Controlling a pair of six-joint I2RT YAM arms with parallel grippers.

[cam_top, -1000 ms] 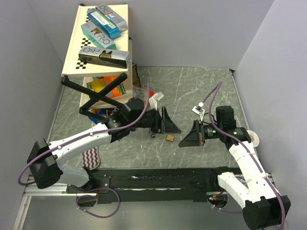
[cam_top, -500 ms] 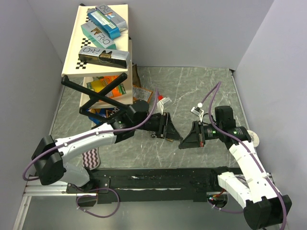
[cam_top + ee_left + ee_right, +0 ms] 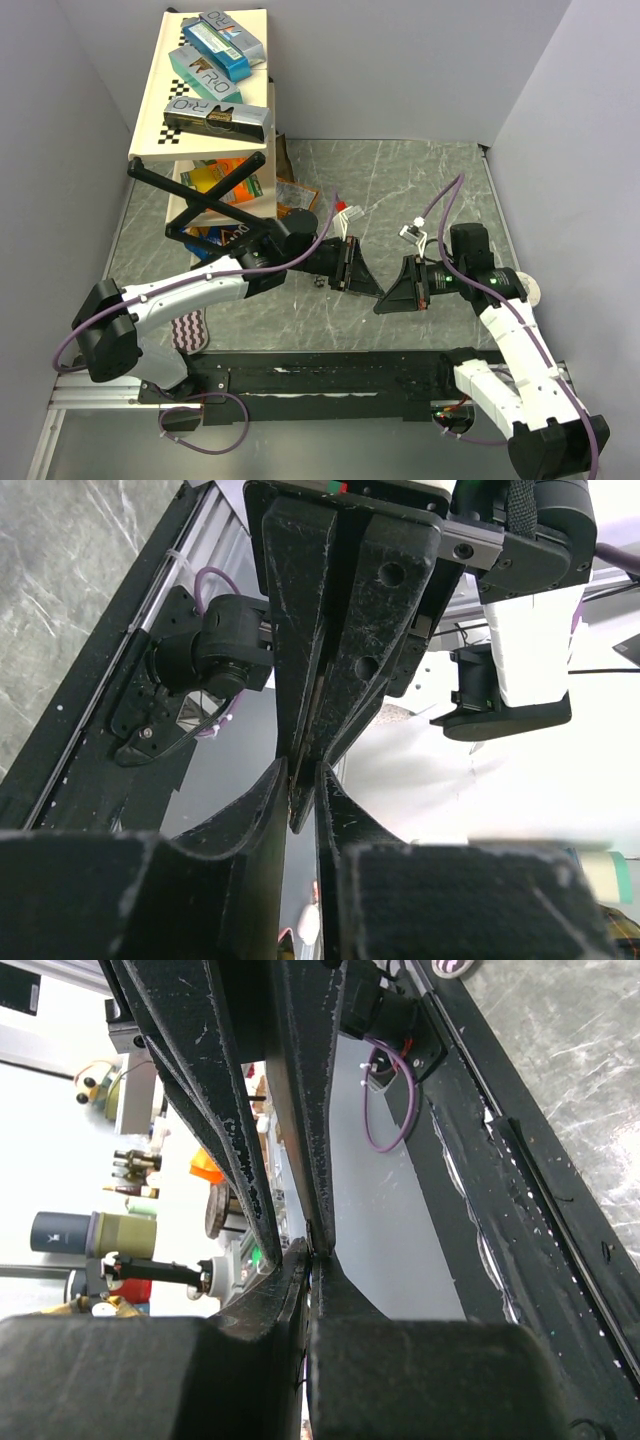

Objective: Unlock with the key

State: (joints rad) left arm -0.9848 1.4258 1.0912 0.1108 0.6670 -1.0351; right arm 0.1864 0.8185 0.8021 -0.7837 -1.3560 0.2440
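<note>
My two grippers meet tip to tip over the marble table (image 3: 400, 190). The left gripper (image 3: 378, 290) (image 3: 303, 775) has its jaws drawn in to a narrow gap. The gap is empty, with the right gripper's fingers (image 3: 330, 630) just beyond. The right gripper (image 3: 378, 306) (image 3: 312, 1250) is shut, with only a thin dark sliver at its tips. A tiny dark grey cluster, the key (image 3: 319, 282), lies on the table under the left arm's wrist.
A tilted shelf (image 3: 150, 120) with boxes stands at the back left over a black crossed frame (image 3: 210, 195) and more packets. A striped cloth (image 3: 186, 330) lies at the near left. A black rail (image 3: 330, 375) runs along the front edge. Grey walls close in both sides.
The left gripper has moved right over the spot where the brass padlock lay and its jaws have closed in. The right gripper has stayed shut and barely moved.
</note>
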